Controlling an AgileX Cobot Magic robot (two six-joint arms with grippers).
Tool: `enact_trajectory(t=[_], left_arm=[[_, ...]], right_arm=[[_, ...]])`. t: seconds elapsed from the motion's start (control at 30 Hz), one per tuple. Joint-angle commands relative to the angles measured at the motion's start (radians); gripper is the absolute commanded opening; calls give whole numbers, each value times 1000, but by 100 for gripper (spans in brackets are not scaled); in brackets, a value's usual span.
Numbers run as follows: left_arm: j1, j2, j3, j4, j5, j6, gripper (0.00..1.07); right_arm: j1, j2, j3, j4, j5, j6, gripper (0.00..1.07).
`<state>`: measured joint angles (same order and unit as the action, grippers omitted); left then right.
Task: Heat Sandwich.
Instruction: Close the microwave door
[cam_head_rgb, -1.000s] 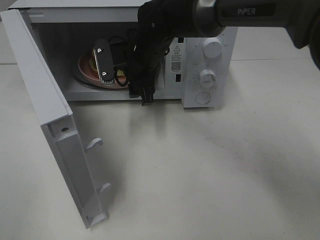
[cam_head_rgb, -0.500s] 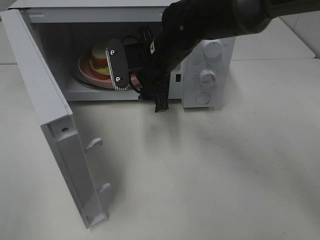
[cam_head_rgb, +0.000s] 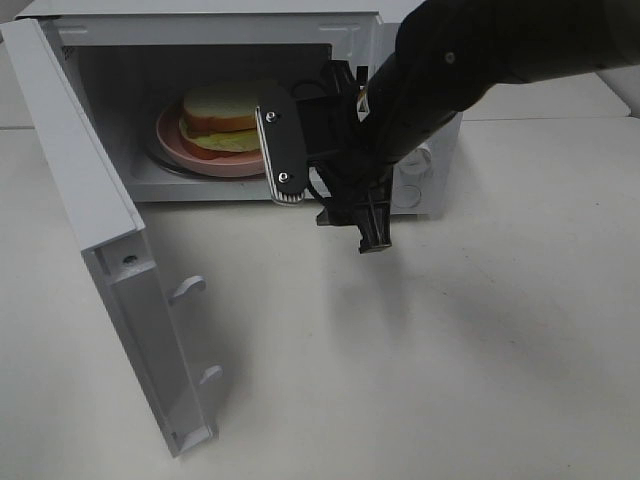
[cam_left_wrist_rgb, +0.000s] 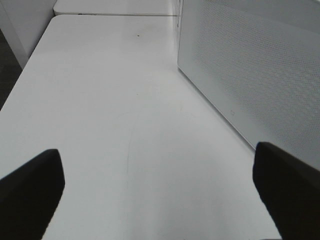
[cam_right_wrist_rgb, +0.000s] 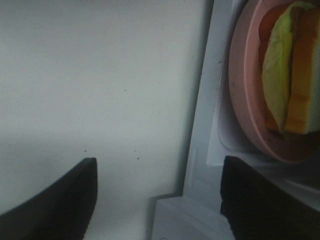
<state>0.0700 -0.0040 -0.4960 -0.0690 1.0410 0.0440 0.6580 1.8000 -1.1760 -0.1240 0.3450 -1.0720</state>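
Note:
The sandwich (cam_head_rgb: 220, 120), pale bread with yellow-green and orange-red layers, lies on a round pink plate (cam_head_rgb: 166, 137) inside the open microwave (cam_head_rgb: 200, 28). My right gripper (cam_head_rgb: 300, 130) hangs just outside the oven's opening, to the right of the plate, open and holding nothing. One of its fingers (cam_head_rgb: 277, 150) shows in front of the cavity. In the right wrist view the sandwich (cam_right_wrist_rgb: 287, 75) and plate (cam_right_wrist_rgb: 245, 90) sit beyond the oven sill, apart from the open gripper (cam_right_wrist_rgb: 160, 200). My left gripper (cam_left_wrist_rgb: 160, 200) is open over bare table.
The microwave door (cam_head_rgb: 90, 190) stands swung wide to the left, reaching toward the table's front. The right arm (cam_head_rgb: 470, 60) covers the control panel. In the left wrist view a white perforated microwave wall (cam_left_wrist_rgb: 250, 65) runs alongside the white table (cam_left_wrist_rgb: 110, 100).
My right gripper has drawn back out of the oven cavity and moved right and forward. The sandwich and plate, earlier partly covered by it, now show more fully. The left arm is still.

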Motion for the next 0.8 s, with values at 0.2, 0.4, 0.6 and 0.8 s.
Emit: enact_trajectory(t=[0.2, 0.4, 0.6, 0.8], left_arm=[[-2, -26, 3, -10, -5, 0, 97], [-2, -26, 3, -10, -5, 0, 97], [-2, -26, 3, -10, -5, 0, 97], [-2, -26, 3, -10, -5, 0, 97]], right_arm=[[-5, -125, 131, -11, -28, 215, 85], [-5, -230, 238, -20, -24, 265, 85], [-5, -315, 301, -20, 5, 359, 84], [-5, -407, 337, -20, 115, 529, 82]])
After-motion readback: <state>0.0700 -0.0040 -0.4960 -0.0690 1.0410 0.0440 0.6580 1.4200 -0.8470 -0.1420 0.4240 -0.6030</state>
